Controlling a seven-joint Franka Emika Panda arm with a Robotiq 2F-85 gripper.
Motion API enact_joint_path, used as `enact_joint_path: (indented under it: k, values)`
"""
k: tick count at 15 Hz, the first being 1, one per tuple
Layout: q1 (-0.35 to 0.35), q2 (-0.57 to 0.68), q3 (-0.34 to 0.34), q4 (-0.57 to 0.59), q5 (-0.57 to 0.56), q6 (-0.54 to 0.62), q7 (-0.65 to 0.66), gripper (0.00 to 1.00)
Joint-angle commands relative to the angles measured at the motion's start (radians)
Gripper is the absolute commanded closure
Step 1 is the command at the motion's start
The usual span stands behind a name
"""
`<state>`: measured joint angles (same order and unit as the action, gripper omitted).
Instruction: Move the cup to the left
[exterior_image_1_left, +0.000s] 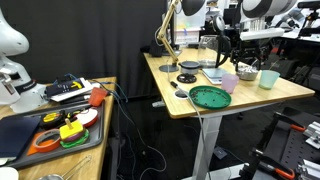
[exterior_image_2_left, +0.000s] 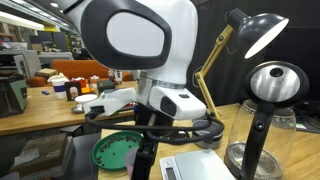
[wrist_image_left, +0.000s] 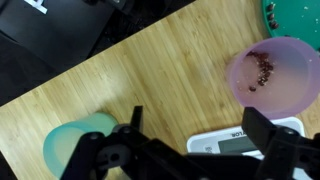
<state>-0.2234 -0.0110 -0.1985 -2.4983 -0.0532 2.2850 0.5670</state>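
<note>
Jaws spread wide, empty | arm (exterior_image_2_left: 140, 40) poised above table (wrist_image_left: 170, 70) | cup (wrist_image_left: 272, 73) apart, alongside

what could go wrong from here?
1. The pincer hangs open between two cups; it could take the mint cup instead of the pink cup.
2. The pink cup holds small dark bits; tilting may spill them.
3. The scale and green plate sit close by; a slide may bump them.

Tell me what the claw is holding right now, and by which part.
Nothing. In the wrist view the claw is open above the table, with the pink cup off to one side, untouched.
</note>
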Motion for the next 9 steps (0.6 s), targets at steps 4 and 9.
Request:
enact_joint_path:
  k: [4, 9]
  values:
    - [0.009, 0.004, -0.003, 0.006, -0.016, -0.007, 0.007, 0.0]
    - [0.018, 0.001, 0.005, 0.004, -0.04, -0.017, 0.011, 0.0]
